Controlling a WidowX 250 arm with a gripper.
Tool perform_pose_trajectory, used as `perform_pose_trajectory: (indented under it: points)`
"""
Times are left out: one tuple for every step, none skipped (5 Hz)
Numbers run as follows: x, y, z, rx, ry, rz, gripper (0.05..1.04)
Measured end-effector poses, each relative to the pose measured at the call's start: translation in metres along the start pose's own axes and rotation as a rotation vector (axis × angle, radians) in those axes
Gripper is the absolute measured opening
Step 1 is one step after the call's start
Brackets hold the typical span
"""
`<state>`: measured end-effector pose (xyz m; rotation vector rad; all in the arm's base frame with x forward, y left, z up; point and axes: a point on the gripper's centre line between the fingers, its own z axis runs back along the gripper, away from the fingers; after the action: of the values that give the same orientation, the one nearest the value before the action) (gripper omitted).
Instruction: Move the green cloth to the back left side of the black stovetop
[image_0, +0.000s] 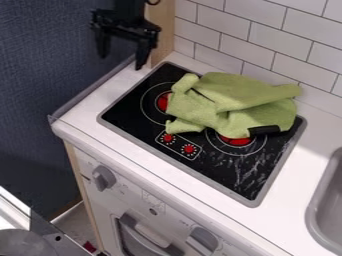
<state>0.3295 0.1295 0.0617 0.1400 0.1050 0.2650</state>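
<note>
The camera looks down at a steep slant from in front of the counter (307, 150), on the near side of the gripper (121, 62). It faces over the stove (130, 115) toward the tiles (260, 30), which rise beyond and to the right of the gripper. The view is turned, so the counter's front edge runs aslant, from below the gripper down to the lower right. It is near enough that the stove fills much of the middle, just right of and below the gripper, while the right edge cuts the sink (330, 200), well apart from it. The oven (143, 235), below the gripper, shows its front at a slant.
</note>
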Motion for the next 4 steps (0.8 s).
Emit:
perform_pose_trajectory:
  points:
    - [-0.002,-0.039,0.017,0.032,-0.055,-0.062,1.001]
    - [-0.002,-0.089,0.028,0.007,-0.092,-0.162,1.001]
    - [-0.004,-0.138,0.029,-0.049,-0.102,-0.245,1.001]
    - [-0.004,-0.167,0.023,-0.068,-0.135,-0.303,1.001]
